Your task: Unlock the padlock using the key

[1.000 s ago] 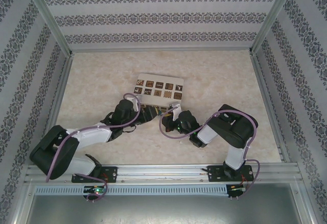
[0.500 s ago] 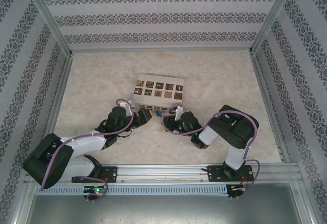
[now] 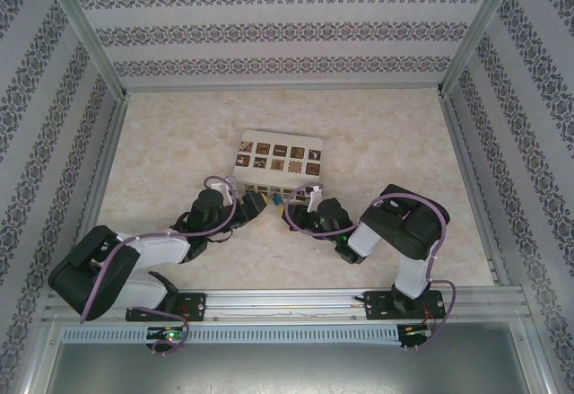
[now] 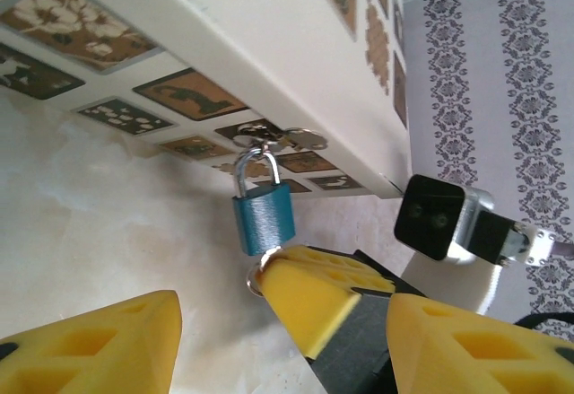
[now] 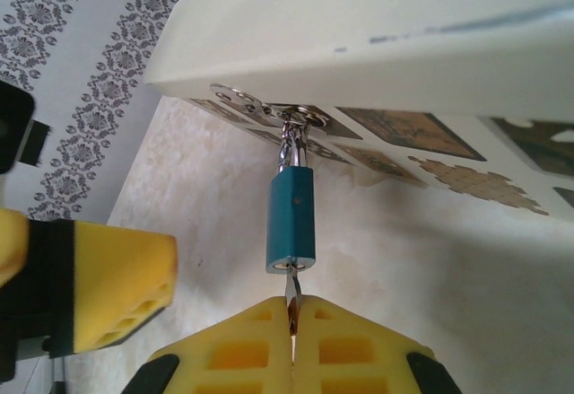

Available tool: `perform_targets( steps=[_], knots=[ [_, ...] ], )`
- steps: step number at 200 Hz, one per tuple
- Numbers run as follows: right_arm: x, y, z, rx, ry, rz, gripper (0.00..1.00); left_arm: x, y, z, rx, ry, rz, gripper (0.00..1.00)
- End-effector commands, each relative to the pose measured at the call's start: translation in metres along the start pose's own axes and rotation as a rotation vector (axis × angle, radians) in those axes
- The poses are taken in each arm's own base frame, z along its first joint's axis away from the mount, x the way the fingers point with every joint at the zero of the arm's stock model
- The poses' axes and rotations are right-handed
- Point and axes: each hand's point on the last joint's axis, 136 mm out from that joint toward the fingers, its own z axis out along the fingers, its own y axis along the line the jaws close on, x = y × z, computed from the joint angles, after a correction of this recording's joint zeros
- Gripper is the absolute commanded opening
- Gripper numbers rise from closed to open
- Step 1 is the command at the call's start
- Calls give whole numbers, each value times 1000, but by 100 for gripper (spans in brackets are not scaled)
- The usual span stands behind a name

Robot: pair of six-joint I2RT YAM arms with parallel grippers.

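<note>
The left arm (image 3: 143,252) and right arm (image 3: 405,232) are black and white, trailing lilac cables (image 3: 408,198). The right gripper (image 5: 291,322) has yellow pads (image 5: 247,354), probably foam, with holes.

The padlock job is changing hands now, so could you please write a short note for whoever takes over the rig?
Left gripper: jaws open, empty, beside the padlock.
Right gripper: shut on the key, blade in the padlock's underside.
Padlock hangs from the hasp on the cream box, shackle closed.
Done: key grasped and in the keyhole.
To do: turn it, free the shackle.
</note>
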Motion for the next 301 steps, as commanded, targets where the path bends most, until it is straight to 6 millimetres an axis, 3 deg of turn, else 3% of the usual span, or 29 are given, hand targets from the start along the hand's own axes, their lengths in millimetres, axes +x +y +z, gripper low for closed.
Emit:
perform_targets(
  steps=[1,133,162,225,301],
  knots=[
    [-4,13,-1,-52,-21,22,0,-10,-13,4,66,-32,-22,61],
    [-6,13,-1,-53,-15,38,0,-8,-11,47,204,15,-172,53],
    [-7,13,-2,-50,-16,37,0,-7,-2,54,221,4,-229,51],
    [-8,13,-2,-51,-14,42,0,-12,-4,59,226,-3,-247,50],
    [-9,15,-2,-55,-15,46,0,-19,-6,66,232,-27,-262,41]
  ],
)
